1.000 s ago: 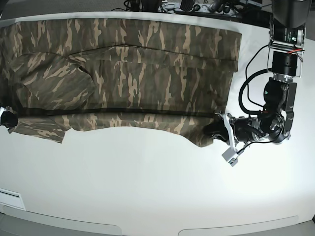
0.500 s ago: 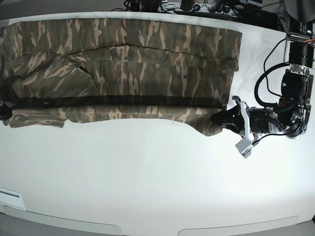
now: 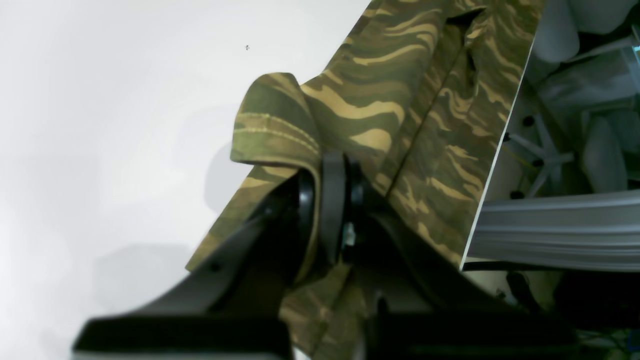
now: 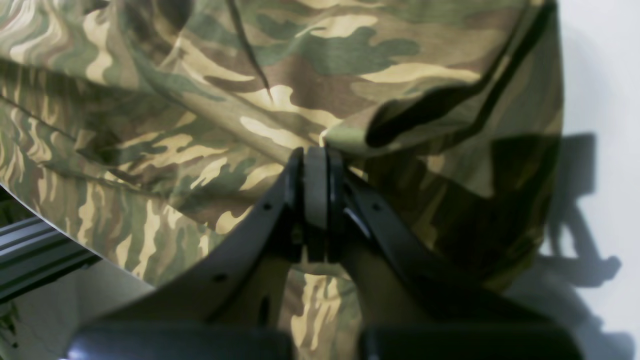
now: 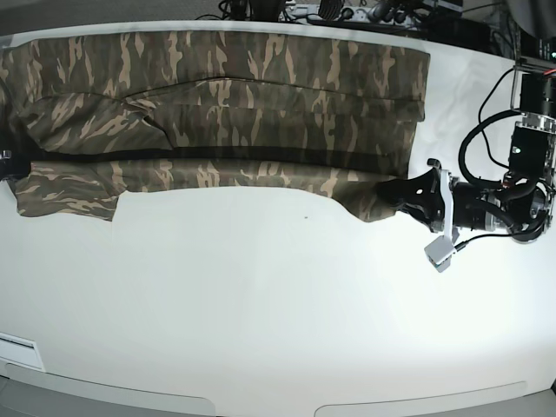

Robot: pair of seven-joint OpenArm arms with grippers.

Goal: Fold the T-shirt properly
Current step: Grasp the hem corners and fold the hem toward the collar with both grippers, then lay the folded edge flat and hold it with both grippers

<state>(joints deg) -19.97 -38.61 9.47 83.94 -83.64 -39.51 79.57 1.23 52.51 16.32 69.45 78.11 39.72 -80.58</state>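
Both pincers pinch the T-shirt (image 5: 226,104), stretched across the counter's (image 5: 278,304) upper half: left pincer (image 3: 327,165) at the right-hand hem, right pincer (image 4: 315,160) at the left edge. Mid-fold, apparently; next, carry the gripped edge evenly over.

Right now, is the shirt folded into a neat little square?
No, the T-shirt lies stretched out long across the table, with the left gripper pinching one corner.

No legible text or markings anywhere.
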